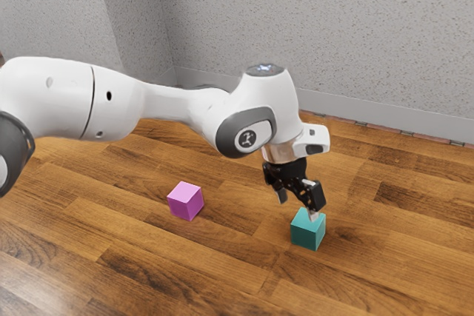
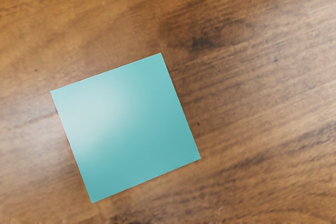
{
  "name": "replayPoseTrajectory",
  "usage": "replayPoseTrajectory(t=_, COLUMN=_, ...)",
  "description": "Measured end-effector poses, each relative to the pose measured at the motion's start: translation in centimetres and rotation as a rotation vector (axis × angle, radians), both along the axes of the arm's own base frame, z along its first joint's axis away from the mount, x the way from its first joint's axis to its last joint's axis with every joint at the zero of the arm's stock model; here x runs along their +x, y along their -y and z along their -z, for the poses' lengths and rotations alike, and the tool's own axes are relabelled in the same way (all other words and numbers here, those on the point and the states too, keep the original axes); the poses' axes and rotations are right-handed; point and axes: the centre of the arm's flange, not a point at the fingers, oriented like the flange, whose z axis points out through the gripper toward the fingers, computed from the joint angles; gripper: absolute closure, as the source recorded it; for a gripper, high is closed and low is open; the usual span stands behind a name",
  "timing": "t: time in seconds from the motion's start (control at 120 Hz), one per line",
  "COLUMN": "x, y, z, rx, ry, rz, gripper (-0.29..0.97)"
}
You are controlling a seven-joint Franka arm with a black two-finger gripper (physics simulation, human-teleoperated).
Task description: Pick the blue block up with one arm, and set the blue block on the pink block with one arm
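Nearest the exterior camera, our white arm (image 1: 89,105) reaches in from the exterior view's left across a wooden worktop (image 1: 148,271), with a grey speckled wall (image 1: 333,20) behind. Our black hand (image 1: 300,206) points down and hovers just above the blue block (image 1: 308,232), a teal shade of blue, which sits flat on the worktop toward the exterior view's right. The two fingers stand apart with nothing between them. One fingertip looks very close to the block's top edge, though we cannot tell whether it touches. In the wrist view the blue block (image 2: 125,127) lies directly under the hand, its square top turned roughly in line with the wood grain. Toward the exterior view's left, well apart from the blue block, the pink block (image 1: 185,200) sits on the worktop with its top bare.

We judge the task to be at its start: the hand is lined up over the blue block, but no grasp is made. Left to do: lower the fingers round the block, close on it, lift it, carry it over the pink block and set it on top.
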Motion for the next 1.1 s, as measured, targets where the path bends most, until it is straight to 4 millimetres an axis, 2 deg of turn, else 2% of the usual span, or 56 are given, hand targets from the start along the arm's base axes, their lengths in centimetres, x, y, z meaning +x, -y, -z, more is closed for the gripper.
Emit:
replayPoseTrajectory(t=0.142, x=-0.4, y=-0.1, z=1.0, rx=-0.001, ry=-0.012, rz=-0.031, gripper=0.0)
replayPoseTrajectory(t=0.308, x=0.5, y=-0.3, z=2.5, rx=-0.011, ry=-0.025, rz=-0.068, gripper=0.0)
replayPoseTrajectory(t=0.625, x=1.5, y=-0.1, z=3.5, rx=-0.033, ry=-0.032, rz=-0.107, gripper=0.0)
replayPoseTrajectory(t=0.908, x=1.4, y=0.4, z=4.9, rx=-0.033, ry=-0.047, rz=-0.117, gripper=0.0)
replayPoseTrajectory(t=1.017, x=2.2, y=0.5, z=4.3, rx=-0.047, ry=-0.03, rz=-0.129, gripper=0.0)
replayPoseTrajectory(t=1.1, x=2.6, y=0.3, z=4.6, rx=-0.051, ry=-0.031, rz=-0.137, gripper=0.0)
